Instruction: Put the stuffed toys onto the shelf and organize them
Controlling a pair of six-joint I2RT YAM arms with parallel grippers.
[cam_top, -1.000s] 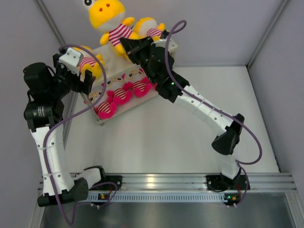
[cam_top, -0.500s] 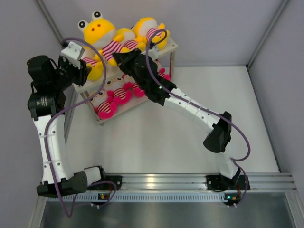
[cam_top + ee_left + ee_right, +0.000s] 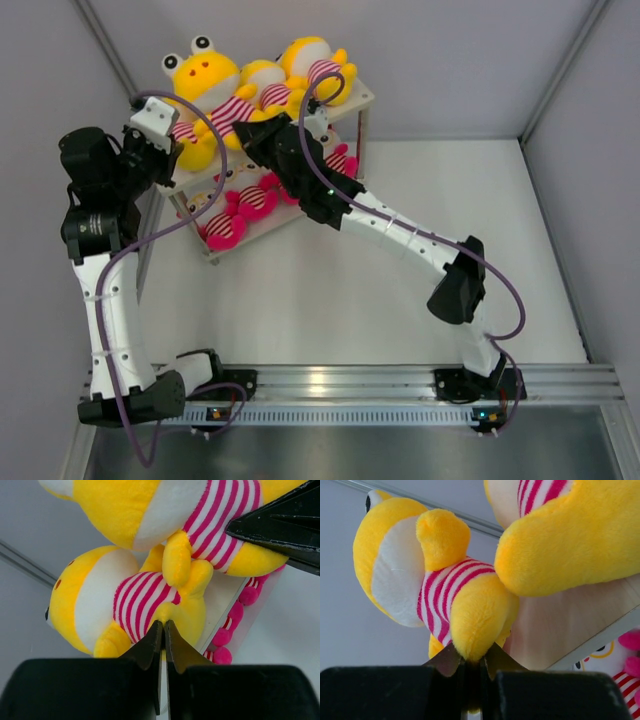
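Note:
The shelf (image 3: 362,97) stands at the far left. Several yellow stuffed toys lie on its top board and pink ones (image 3: 226,226) fill the lower tier. My right gripper (image 3: 256,132) is shut on the foot of a yellow stuffed toy (image 3: 206,76), which lies tilted over the top board; the pinched foot (image 3: 476,625) shows between its jaws (image 3: 475,662). My left gripper (image 3: 171,152) is at the shelf's left end. Its jaws (image 3: 163,626) are shut on the yellow leg of another stuffed toy (image 3: 95,602), lying on the board (image 3: 222,597).
Two more yellow toys (image 3: 263,78) (image 3: 316,60) lie on the top board's far side. The right gripper's black fingers (image 3: 280,527) cross the left wrist view at top right. Grey walls close in behind and to the left of the shelf.
The right arm has lowered the yellow toy from above the shelf onto the top board. The left gripper, open a second ago, has closed on the left toy's leg.

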